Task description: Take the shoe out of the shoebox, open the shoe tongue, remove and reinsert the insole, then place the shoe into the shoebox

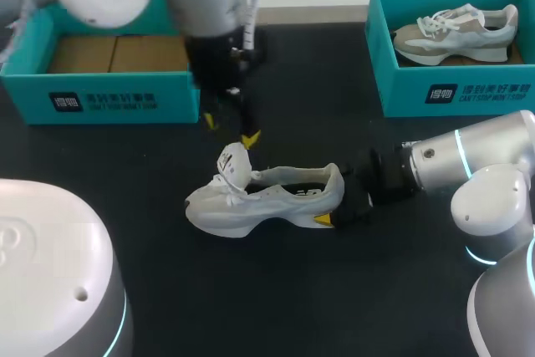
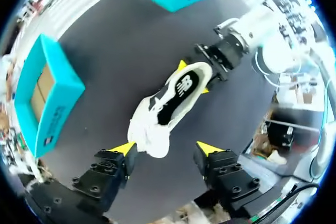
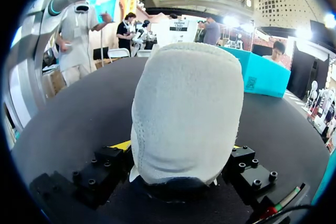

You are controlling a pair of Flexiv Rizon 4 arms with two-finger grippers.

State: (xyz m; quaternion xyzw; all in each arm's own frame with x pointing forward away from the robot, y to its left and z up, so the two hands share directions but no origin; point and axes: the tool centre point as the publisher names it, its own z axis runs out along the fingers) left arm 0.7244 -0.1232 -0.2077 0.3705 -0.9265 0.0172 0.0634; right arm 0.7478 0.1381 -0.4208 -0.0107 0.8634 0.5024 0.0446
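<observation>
Head view: the shoe [image 1: 263, 198] stands on its sole mid-counter [image 1: 276, 307], toe to my left. Bare black surface lies all round it, widest toward the near edge. The right gripper [image 1: 338, 206] comes in low from the right and is clamped on the heel. Only its near yellow tip shows; the other is behind the shoe. The left gripper [image 1: 230, 130] hangs just behind the raised tongue, fingers spread and holding nothing. Its arm covers part of the empty box [image 1: 100, 81] at the far left. The far-right box [image 1: 456, 89] holds a second shoe [image 1: 456, 31] and is cut off at the edge. Both boxes stand well apart from the shoe.

Left wrist view: the spread fingers stand either side of the shoe's front, seen from above. Whether one brushes the tongue I cannot tell. The dark insole [image 2: 176, 95] shows in the opening. The right gripper's yellow tips sit on both sides of the heel. Open counter separates the shoe from the empty box.

Right wrist view: the heel fills the space between the fingers and hides nearly all ahead. A yellow tip peeps out on each side of it. Which box shows past it I cannot tell.
</observation>
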